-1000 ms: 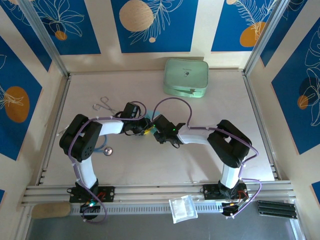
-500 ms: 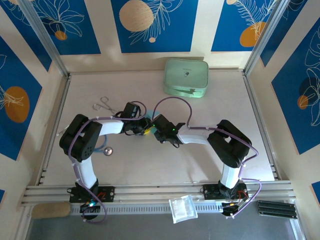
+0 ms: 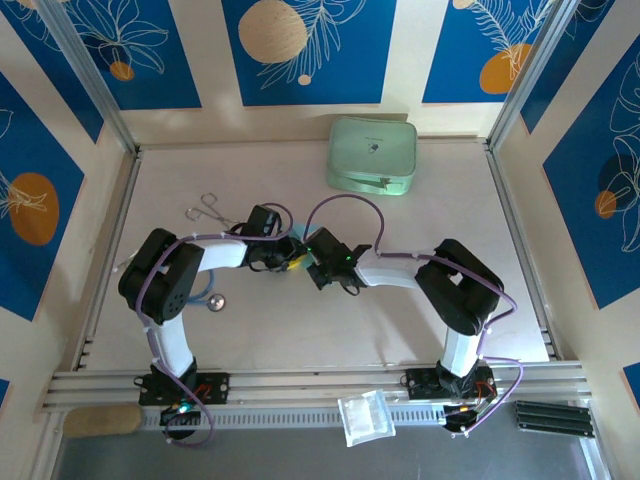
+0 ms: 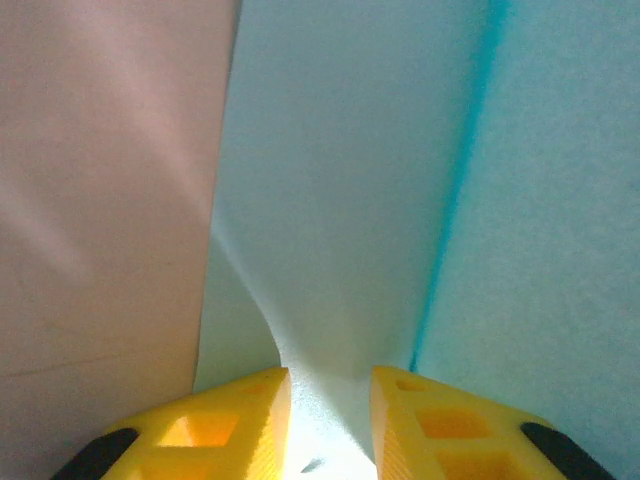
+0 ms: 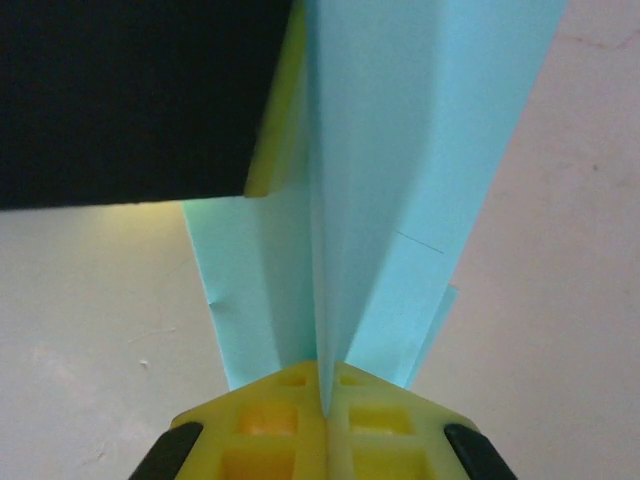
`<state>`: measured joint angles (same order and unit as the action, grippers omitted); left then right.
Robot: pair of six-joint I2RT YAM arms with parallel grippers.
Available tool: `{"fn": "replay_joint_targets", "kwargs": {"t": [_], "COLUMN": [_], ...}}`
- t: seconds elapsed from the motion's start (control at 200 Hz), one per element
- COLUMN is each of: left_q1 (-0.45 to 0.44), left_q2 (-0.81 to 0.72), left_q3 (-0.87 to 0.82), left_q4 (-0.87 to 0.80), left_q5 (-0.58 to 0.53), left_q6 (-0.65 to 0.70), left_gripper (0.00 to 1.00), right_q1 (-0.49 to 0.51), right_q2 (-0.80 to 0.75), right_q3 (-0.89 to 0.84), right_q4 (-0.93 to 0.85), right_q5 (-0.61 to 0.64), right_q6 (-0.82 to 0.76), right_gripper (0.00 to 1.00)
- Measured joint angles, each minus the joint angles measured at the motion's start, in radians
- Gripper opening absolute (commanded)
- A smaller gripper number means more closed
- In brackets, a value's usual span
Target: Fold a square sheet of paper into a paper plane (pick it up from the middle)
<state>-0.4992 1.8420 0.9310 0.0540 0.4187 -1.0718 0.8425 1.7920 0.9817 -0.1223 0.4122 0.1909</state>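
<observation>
1. Top external view: both arms are reaching inward and meeting at mid-table, where the left gripper point(image 3: 290, 262) and the right gripper point(image 3: 313, 262) are facing each other over the thin, sky-blue, partly folded sheet of paper point(image 3: 297, 233).
2. Right wrist view: the right gripper is clenching the sheet of paper. Its yellow pads are pressing together on an upright lengthwise ridge, with a flap spreading down on either side toward the pale beige table top point(image 5: 90, 330).
3. Left wrist view: the left gripper's yellow fingers point(image 4: 235, 420) are standing slightly apart with a raised hump of paper between them. They are not pinching it yet.
4. Step in hand, as judged: the centre fold is being gathered and held – the dart shape is taking form but is not finished.
5. Next move, as judged: the left gripper is needing a firm hold on the ridge before either arm starts pulling or pressing – uneven tension is risking a tear or a skewed crease.
6. Mint-green, rounded-corner case point(image 3: 372, 155) is lying well apart near the far edge, uninvolved.
</observation>
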Motion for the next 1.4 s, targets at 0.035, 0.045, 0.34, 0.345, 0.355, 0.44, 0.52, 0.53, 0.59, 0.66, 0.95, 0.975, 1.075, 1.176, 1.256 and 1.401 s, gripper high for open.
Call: {"fn": "replay_joint_targets", "kwargs": {"t": [0.035, 0.045, 0.34, 0.345, 0.355, 0.44, 0.52, 0.53, 0.59, 0.66, 0.95, 0.975, 1.075, 1.176, 1.256, 1.401], "left_q1": [0.000, 0.000, -0.001, -0.001, -0.001, -0.001, -0.001, -0.001, -0.001, -0.001, -0.001, -0.001, -0.002, -0.002, -0.003, -0.006], "left_q2": [-0.001, -0.001, -0.048, -0.049, -0.053, -0.076, -0.096, -0.099, -0.108, -0.111, -0.083, -0.077, -0.064, -0.064, -0.064, -0.050], "left_q3": [0.000, 0.001, 0.002, 0.002, 0.002, 0.002, 0.002, 0.002, 0.001, -0.004, -0.026, -0.027, -0.032, -0.037, -0.037, -0.036], "left_q4": [-0.005, -0.006, -0.113, -0.114, -0.118, -0.143, -0.148, -0.147, -0.137, -0.106, 0.045, 0.059, 0.090, 0.112, 0.128, 0.150], "left_q5": [-0.001, -0.001, -0.047, -0.048, -0.050, -0.069, -0.077, -0.076, -0.075, -0.067, 0.019, 0.026, 0.044, 0.060, 0.070, 0.086], "left_q6": [0.004, 0.005, 0.057, 0.058, 0.060, 0.076, 0.086, 0.086, 0.087, 0.086, 0.070, 0.069, 0.056, 0.051, 0.048, 0.048], "left_gripper": [0.27, 0.27, 0.27, 0.27, 0.27, 0.26, 0.25, 0.25, 0.25, 0.25, 0.31, 0.31, 0.32, 0.30, 0.28, 0.24], "right_q1": [-0.005, -0.007, -0.074, -0.075, -0.077, -0.103, -0.124, -0.126, -0.139, -0.152, -0.196, -0.200, -0.215, -0.229, -0.238, -0.251], "right_q2": [0.000, 0.000, 0.000, 0.000, 0.000, 0.000, 0.000, 0.000, 0.000, 0.000, 0.042, 0.045, 0.058, 0.070, 0.075, 0.077], "right_q3": [0.000, 0.000, 0.000, 0.000, 0.000, 0.000, 0.000, 0.000, 0.000, 0.000, 0.011, 0.015, 0.029, 0.035, 0.039, 0.039], "right_q4": [-0.001, -0.001, -0.006, -0.006, -0.006, -0.006, -0.006, -0.006, -0.006, -0.005, -0.014, -0.015, -0.023, -0.026, -0.029, -0.029], "right_q5": [-0.014, -0.021, -0.174, -0.176, -0.181, -0.237, -0.285, -0.291, -0.326, -0.367, -0.504, -0.513, -0.554, -0.588, -0.610, -0.643], "right_q6": [0.000, 0.000, 0.031, 0.031, 0.031, 0.046, 0.058, 0.059, 0.069, 0.076, 0.087, 0.087, 0.091, 0.093, 0.098, 0.099], "right_gripper": [0.04, 0.04, 0.04, 0.04, 0.04, 0.04, 0.04, 0.04, 0.04, 0.04, 0.05, 0.05, 0.05, 0.05, 0.05, 0.05]}}
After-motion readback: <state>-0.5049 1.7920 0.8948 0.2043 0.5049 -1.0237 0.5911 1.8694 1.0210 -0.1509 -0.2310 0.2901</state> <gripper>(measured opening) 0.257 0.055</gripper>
